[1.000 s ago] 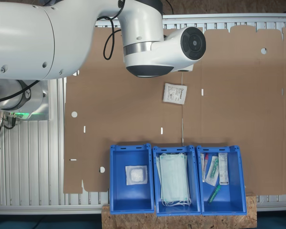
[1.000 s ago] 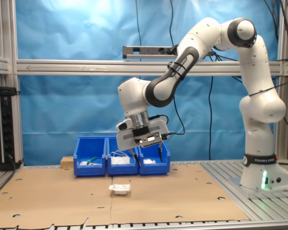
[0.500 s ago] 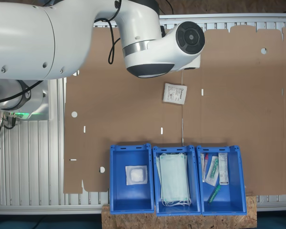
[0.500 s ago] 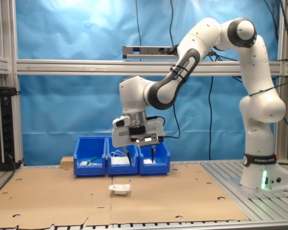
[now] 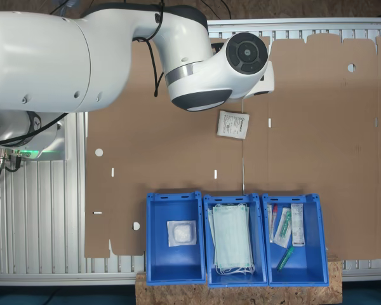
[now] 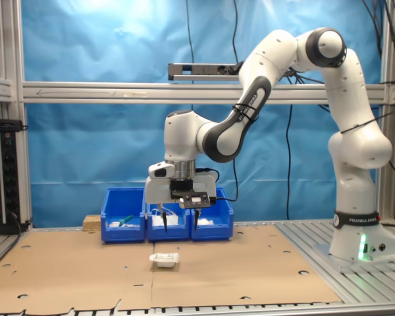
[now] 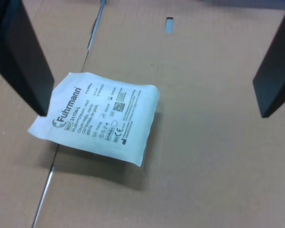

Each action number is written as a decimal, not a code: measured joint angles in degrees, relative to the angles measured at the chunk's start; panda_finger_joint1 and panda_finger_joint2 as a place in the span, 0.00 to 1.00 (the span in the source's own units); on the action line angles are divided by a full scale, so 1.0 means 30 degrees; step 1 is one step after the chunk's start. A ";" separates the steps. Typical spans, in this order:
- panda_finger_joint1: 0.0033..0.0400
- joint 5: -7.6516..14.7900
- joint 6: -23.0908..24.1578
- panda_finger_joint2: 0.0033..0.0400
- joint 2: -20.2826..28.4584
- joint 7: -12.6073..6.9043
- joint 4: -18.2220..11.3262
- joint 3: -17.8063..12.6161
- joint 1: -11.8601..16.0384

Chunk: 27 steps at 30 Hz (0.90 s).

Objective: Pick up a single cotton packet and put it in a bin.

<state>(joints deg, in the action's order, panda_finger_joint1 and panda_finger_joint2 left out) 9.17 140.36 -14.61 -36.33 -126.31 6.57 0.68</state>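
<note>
The claw [image 6: 178, 219] hangs a little above the worktop [image 6: 85, 270], its two dark fingers [image 7: 23, 57] spread wide with nothing between them, pointing straight down. In the wrist view one finger sits over the edge of the cotton packet [image 7: 99, 117] and the other stands well off to the far side, over bare cardboard [image 7: 209, 142]. Behind the claw, the white arm [image 6: 250, 85] reaches out from its base [image 6: 355, 243] at the second exterior view's right, rises to a high elbow, then bends down through a grey-jointed forearm to the wrist. The cotton packet [image 6: 164, 259] lies flat on the brown cardboard sheet, just below and slightly toward the camera from the claw in the second exterior view; in the first exterior view it [image 5: 233, 124] lies just beside the wrist housing [image 5: 244, 57], well apart from the bins. It is a small white square with crimped edges and grey print, one corner lifted slightly off the sheet. Three blue bins [image 5: 174, 202] stand in a row at the far edge of the worktop: one holds a plain white puffy packet [image 5: 181, 232], the middle one pale green face masks [image 5: 232, 238], the third assorted wrapped items [image 5: 289, 229]. Compared with a second ago, the claw has swung toward the second exterior view's left but stayed at about the same height; the packet has not moved.
</note>
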 joint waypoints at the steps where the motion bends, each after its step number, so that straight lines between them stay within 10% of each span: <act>1: 1.00 0.0067 0.0193 1.00 -0.0142 -0.0062 0.0000 -0.0051 0.0003; 27: 1.00 0.0717 0.2574 1.00 -0.4057 -0.1981 0.2150 -0.1460 0.0034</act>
<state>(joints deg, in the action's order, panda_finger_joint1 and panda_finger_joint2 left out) 11.32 148.09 -26.78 -42.27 -119.86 2.19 0.78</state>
